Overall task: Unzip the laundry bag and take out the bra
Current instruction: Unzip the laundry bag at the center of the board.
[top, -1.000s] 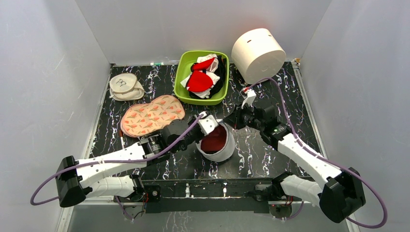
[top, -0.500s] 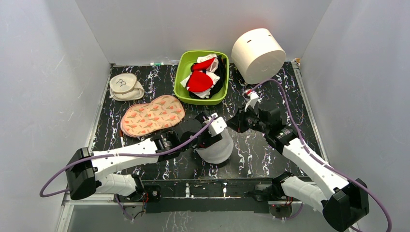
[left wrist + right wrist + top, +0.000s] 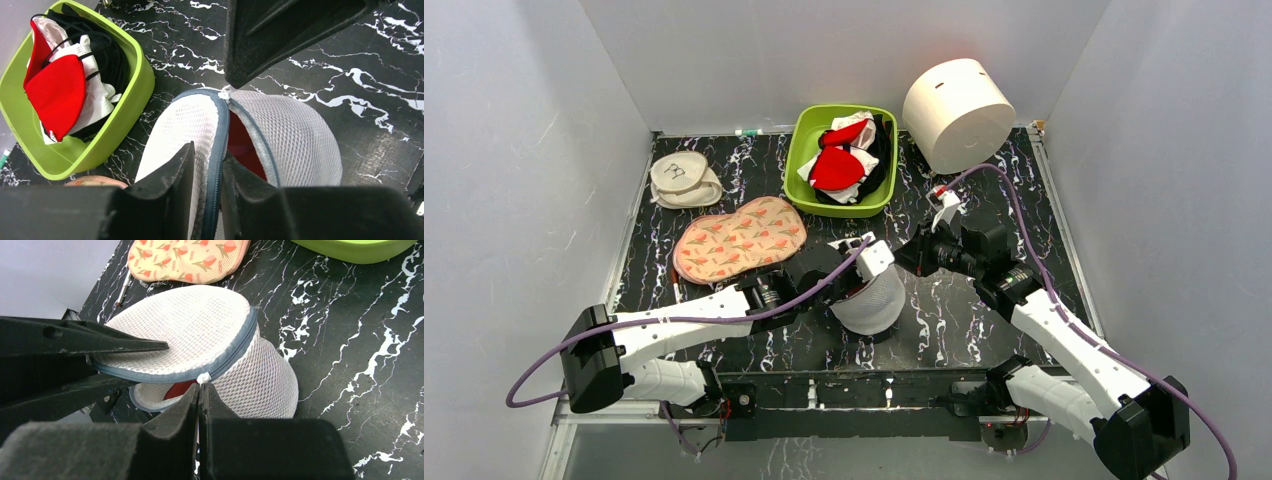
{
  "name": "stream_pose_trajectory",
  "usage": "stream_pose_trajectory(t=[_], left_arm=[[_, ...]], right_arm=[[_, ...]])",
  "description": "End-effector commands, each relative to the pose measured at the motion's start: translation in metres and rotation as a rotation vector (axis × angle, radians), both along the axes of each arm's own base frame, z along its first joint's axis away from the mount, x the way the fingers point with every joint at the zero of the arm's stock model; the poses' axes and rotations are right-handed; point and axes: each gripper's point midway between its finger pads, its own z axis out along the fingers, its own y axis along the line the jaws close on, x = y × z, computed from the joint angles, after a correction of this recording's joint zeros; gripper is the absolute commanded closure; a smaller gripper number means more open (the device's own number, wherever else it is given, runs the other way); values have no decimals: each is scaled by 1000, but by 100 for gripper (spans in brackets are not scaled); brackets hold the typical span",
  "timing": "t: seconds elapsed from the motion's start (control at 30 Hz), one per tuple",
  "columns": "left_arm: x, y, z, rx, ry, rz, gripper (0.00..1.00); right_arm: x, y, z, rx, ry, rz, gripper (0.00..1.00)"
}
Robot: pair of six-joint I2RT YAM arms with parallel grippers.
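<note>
Clamps laundry bag [image 3: 300, 145] rim [image 3: 220, 120] in left tool [image 3: 208, 152], pinches zip pull [image 3: 202, 377] in right tool [image 3: 200, 388]; risks slipping off that tiny pull or tipping the bag.

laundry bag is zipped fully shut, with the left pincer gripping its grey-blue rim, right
No, the laundry bag is partly unzipped: the right wrist view shows a gap under the lid with the bra inside. The left pincer does grip its rim.

Black marbled table [image 3: 949, 325] between plain grey walls [image 3: 524, 150]
</note>
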Motion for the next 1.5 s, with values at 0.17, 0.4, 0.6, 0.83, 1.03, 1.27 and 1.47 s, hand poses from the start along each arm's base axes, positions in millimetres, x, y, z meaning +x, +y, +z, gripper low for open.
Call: stream_pose_trajectory(t=[0.17,0.4,0.6,0.83,1.03,1.27,1.47], left_arm=[[-6,-2,41,-95,-55,-38,98],[-20,0,54,-120,-75,-121,100],[-32,3,68,-161,-97,-180,100],[-36,4,72,-172,-105,-200,100],[-26,9,70,-159,-120,-140,100],[-11,17,72,-161,-138,-31,100],[10,24,59,-85,-61,150,100]], right_arm=[[27,-13,14,-28,-96,-137,100],[49,-8,1,-72,-112,-130,100],[70,0,-9,-80,-130,-42,100],[77,14,-10,-74,-124,85,100],[77,-7,-14,-119,-50,-56,99],[40,-27,-17,-66,47,-157,62],[10,-28,-23,-72,178,-137,38]])
